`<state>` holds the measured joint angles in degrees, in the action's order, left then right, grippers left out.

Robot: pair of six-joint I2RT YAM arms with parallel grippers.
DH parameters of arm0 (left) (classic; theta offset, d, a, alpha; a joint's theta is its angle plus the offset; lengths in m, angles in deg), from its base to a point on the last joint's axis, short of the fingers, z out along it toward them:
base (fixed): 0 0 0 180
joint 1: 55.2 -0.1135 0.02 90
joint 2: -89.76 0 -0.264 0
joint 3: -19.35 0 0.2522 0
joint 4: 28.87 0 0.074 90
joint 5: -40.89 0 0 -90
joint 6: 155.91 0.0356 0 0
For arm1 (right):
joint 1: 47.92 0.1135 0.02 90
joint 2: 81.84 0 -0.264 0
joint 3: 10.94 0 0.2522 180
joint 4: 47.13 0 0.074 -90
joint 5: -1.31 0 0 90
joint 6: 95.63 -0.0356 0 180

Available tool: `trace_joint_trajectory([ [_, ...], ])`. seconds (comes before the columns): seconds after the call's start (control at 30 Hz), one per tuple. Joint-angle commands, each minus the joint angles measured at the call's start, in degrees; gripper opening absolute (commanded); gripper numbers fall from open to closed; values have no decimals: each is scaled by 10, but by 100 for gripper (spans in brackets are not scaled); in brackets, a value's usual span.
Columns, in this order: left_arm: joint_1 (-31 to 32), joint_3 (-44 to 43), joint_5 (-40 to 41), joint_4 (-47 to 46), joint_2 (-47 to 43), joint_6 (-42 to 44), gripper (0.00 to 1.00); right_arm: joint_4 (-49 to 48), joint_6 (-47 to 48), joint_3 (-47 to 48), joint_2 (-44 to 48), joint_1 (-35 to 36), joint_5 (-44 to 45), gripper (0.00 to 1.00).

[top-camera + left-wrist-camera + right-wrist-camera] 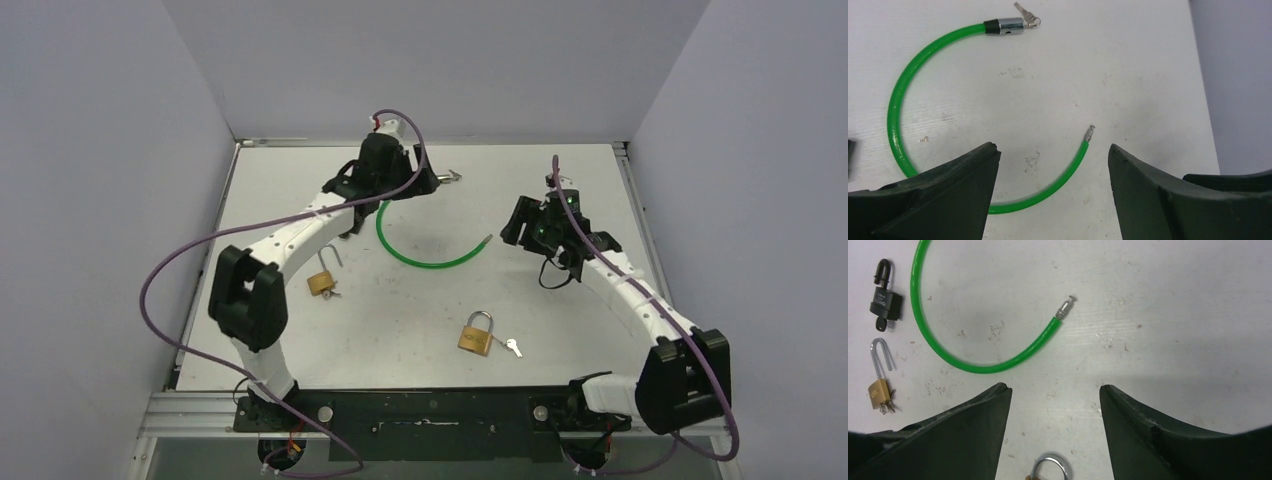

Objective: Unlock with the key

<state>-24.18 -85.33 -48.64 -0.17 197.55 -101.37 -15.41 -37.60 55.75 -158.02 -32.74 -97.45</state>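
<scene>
A shut brass padlock (477, 335) lies at the front centre with a small key (511, 347) by its right side; its shackle top shows in the right wrist view (1050, 467). A green cable lock (420, 255) lies open in the middle, with its silver barrel (1009, 26) holding keys (1027, 20) and its pin end (1090, 132) free. My left gripper (1054, 152) is open and empty above the cable. My right gripper (1055, 390) is open and empty, above the table between the cable and the shut padlock.
A brass padlock (322, 280) with its shackle open lies at the left, also seen in the right wrist view (879, 390). A black padlock (885, 302) with a key in it lies beyond it. Grey walls enclose the table.
</scene>
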Motion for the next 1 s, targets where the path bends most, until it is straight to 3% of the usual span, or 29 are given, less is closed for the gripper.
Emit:
trace_joint_trajectory([
  [0.0, -3, 107, -21, -50, -125, 73, 77, 130, 41, -17, 65, 10, 47, 64],
  [0.2, -1, 284, -33, -129, -271, 80, 81, 232, -10, -81, 112, 97, 32, 60],
  [0.37, 0, 366, -28, -140, -334, 68, 97, 279, -95, -117, 108, 202, 54, 59],
  [0.63, 0, 401, -49, -124, -359, 78, 97, 267, -117, -130, 50, 293, 103, 49],
  [0.97, 3, 434, -75, -140, -351, 60, 97, 243, -85, -96, -33, 311, 169, 33],
])
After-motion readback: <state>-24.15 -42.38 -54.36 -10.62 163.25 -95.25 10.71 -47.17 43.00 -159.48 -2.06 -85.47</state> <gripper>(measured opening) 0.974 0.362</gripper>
